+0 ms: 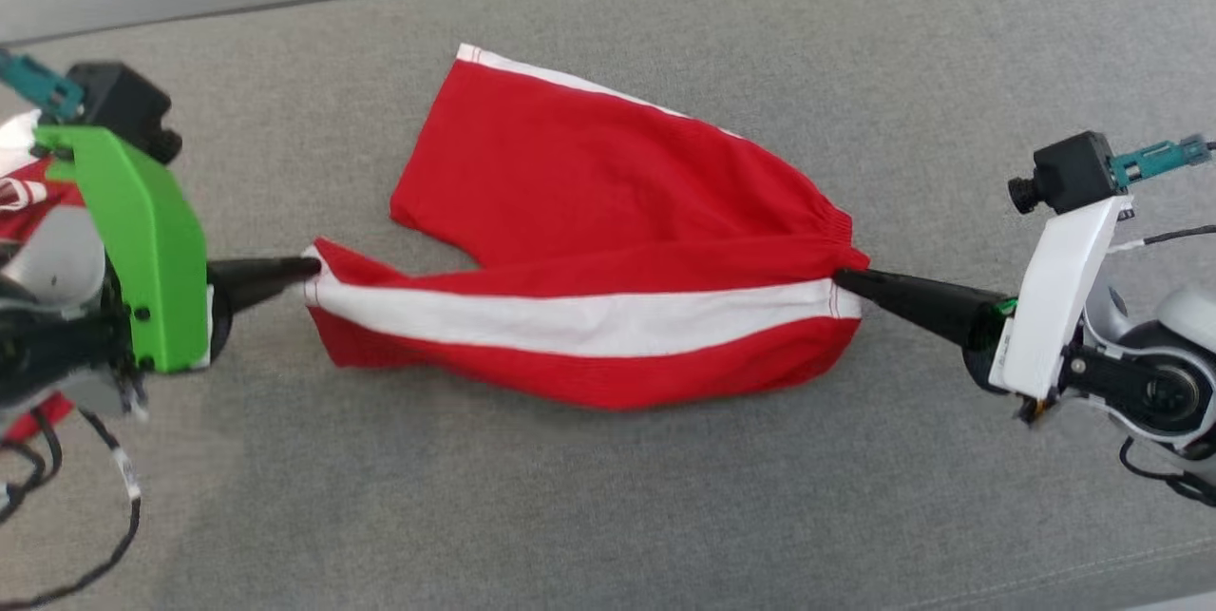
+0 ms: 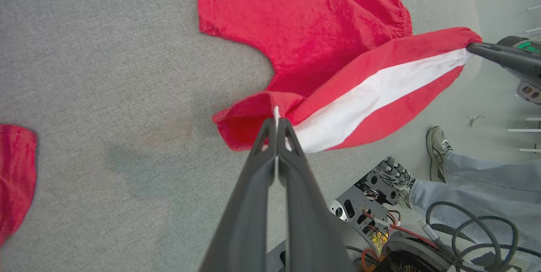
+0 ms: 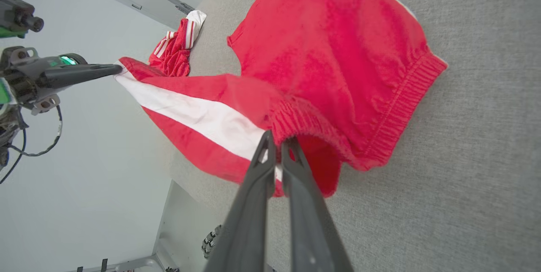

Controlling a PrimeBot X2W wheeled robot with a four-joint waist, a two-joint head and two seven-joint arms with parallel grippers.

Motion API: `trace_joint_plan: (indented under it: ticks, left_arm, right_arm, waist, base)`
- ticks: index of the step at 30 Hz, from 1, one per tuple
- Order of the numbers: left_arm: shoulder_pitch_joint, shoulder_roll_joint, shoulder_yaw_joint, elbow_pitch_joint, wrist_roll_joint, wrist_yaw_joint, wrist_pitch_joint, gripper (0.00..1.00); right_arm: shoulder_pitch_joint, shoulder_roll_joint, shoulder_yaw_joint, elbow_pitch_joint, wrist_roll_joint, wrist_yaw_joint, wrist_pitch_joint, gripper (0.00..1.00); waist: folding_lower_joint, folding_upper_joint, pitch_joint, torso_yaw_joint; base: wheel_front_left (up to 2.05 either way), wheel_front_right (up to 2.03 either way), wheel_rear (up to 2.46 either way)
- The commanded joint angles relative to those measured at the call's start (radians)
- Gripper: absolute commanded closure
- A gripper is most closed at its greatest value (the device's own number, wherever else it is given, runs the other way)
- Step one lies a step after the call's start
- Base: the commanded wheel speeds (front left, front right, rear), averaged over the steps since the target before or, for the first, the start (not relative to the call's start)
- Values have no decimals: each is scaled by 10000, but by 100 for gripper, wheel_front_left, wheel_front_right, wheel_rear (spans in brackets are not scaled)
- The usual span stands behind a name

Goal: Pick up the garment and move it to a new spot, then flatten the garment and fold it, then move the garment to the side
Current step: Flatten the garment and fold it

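Shorts, red w/ white stripe, lie mid cushion. Hem end at 9 o'clock: left claw clenched on it. Waistband end at 3: right claw clenched on it. Long axis runs 9–3, taut btwn both. Other leg lies flat twd 12; fold prob. goes that way.

Grey cushion, spare red cloth

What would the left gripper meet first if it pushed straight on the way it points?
The red shorts that the left gripper is shut on; their white-striped leg stretches straight ahead. Beyond that, probably the right gripper at the waistband.
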Motion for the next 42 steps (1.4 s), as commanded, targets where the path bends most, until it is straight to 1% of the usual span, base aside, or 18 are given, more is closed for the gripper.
trace_joint_plan:
  ticks: [1,3,5,8,13,18,24,31,34,35,36,37,39,42]
  left_arm:
    - [-463,-217,62,280,215,14,229,100]
    - [-1040,-562,171,759,296,31,518,100]
    - [-1557,-742,263,1222,434,-15,769,100]
    - [-2186,-968,383,2026,607,63,1015,100]
    - [-2956,-1293,562,3140,962,-34,976,100]
    - [-3500,-1651,732,4010,1125,-339,861,100]
    - [-4114,-2023,790,4651,1519,-641,705,100]
    - [-4585,-2255,675,5492,2047,-882,536,100]
    - [-4662,-2483,741,5984,2167,-1209,169,100]
    - [-4638,-2548,721,6106,2201,-1328,68,37]
    - [-4581,-2610,737,6183,2167,-1421,-10,0]
    - [-4463,-2693,761,6281,2044,-1519,-53,0]
    - [-4246,-2822,715,6412,1920,-1683,8,0]
    - [-4097,-2922,645,6491,1849,-1846,96,0]
  right_arm:
    - [-196,101,-119,14,119,8,-36,100]
    - [-341,166,-266,30,268,8,-23,100]
    - [-484,203,-451,61,431,8,-46,100]
    - [-596,141,-735,219,506,6,-217,100]
    - [-615,270,-1066,116,456,6,-508,100]
    - [-617,505,-1432,72,326,6,-853,100]
    - [-739,900,-1838,-43,96,6,-1117,100]
    - [-912,1386,-2163,193,-239,8,-1266,100]
    - [-1007,1694,-2162,423,-413,6,-1106,100]
    - [-1044,1783,-2120,450,-452,8,-1027,92]
    - [-1058,1837,-2099,481,-487,8,-972,88]
    - [-1057,1891,-2093,552,-530,8,-929,66]
    - [-1029,1972,-2069,703,-612,8,-888,0]
    - [-957,2069,-2031,872,-685,8,-797,0]
  waist:
    - [1,-1,901,-261]
    - [1,-1,1255,-390]
    - [1,-1,1591,-526]
    - [1,-1,2054,-717]
    - [1,-1,2689,-1016]
    - [1,-1,3177,-1343]
    - [1,-1,3605,-1682]
    - [1,-1,3917,-1969]
    - [1,-1,3980,-2018]
    - [1,-1,3972,-2012]
    - [1,-1,3953,-2004]
    - [1,-1,3912,-1980]
    - [1,-1,3796,-1908]
    - [1,-1,3606,-1785]
  base:
    - [0,0,0]
    - [0,0,0]
    - [0,0,0]
    - [0,0,0]
    - [0,0,0]
    - [0,0,0]
    - [0,0,0]
    - [0,0,0]
    - [0,0,0]
    - [0,0,0]
    - [0,0,0]
    - [0,0,0]
    - [0,0,0]
    - [0,0,0]
